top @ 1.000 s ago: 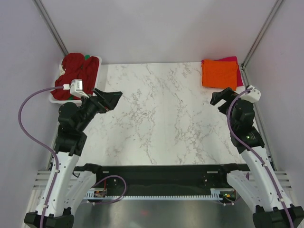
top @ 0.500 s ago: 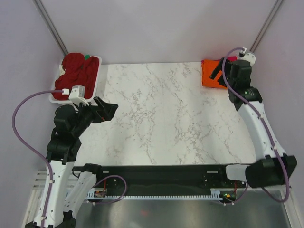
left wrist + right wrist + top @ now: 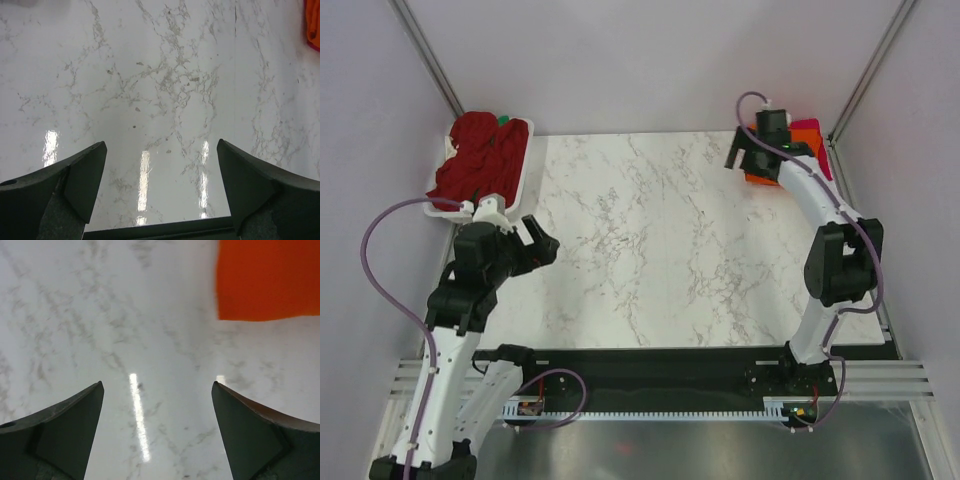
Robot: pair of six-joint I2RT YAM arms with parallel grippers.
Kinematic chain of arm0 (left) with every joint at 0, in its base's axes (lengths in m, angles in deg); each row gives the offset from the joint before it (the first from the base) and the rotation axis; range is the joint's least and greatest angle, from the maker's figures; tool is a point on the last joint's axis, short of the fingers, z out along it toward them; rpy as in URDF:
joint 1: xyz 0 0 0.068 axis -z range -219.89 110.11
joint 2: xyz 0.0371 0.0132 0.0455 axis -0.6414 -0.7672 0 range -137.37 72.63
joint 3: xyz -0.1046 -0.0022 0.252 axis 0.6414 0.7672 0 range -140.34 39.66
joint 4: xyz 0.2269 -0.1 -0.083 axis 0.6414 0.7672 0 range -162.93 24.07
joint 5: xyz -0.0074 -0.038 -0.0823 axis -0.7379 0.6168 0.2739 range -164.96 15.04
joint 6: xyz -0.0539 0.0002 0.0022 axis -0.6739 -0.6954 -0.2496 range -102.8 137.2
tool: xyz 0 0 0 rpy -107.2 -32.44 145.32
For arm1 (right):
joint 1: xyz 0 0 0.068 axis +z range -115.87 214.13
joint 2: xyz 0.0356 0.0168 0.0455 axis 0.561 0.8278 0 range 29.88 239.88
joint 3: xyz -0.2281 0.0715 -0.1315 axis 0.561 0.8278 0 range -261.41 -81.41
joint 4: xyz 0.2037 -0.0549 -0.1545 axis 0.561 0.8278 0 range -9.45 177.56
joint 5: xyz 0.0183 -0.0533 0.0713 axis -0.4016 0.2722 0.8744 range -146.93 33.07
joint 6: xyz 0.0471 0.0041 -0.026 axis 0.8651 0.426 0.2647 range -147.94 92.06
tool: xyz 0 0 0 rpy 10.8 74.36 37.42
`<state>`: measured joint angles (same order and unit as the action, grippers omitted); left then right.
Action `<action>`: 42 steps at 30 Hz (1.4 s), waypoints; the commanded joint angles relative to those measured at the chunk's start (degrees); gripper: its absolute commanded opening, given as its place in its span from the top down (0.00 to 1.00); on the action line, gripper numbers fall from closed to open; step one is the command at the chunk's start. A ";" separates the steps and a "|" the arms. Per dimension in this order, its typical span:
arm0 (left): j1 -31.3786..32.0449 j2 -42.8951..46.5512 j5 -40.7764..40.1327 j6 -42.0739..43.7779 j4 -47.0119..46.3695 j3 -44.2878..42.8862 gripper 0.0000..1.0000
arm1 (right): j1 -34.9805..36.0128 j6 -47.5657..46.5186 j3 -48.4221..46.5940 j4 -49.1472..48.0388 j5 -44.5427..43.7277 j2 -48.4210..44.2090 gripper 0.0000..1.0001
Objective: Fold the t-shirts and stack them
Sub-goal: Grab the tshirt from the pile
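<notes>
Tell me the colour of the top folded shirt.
Orange shirt, clearest in right wrist view.

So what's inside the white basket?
Crumpled dark red shirts fill the basket, with a bit of green cloth at the far edge. Anything beneath them is covered.

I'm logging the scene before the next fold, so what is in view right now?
dark red t-shirts: heaped, count unclear, dark red, in the basket at the far left
green t-shirt: one, only a scrap showing, green, at the heap's far edge
orange t-shirt: one, folded, orange, far right corner of the table
magenta-pink t-shirt: one, magenta-pink, under the orange one
basket: one, white, far left corner
table: one, white marble
cables: two, purple, one along each arm
left hand: one, black, open, above bare table near the basket
right hand: one, black, open, above bare table beside the orange t-shirt
</notes>
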<state>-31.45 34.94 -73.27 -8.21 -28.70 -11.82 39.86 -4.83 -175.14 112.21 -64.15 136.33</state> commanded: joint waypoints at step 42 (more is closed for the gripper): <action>-24.00 -95.11 -14.53 -0.25 -1.78 -81.58 0.24 | 29.51 -2.81 37.39 -7.67 0.90 -29.02 0.02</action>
<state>-54.35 -57.78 -90.03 -8.71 -30.89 -89.72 69.31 -6.99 -138.49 105.09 -61.51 107.59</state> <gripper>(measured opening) 0.787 0.979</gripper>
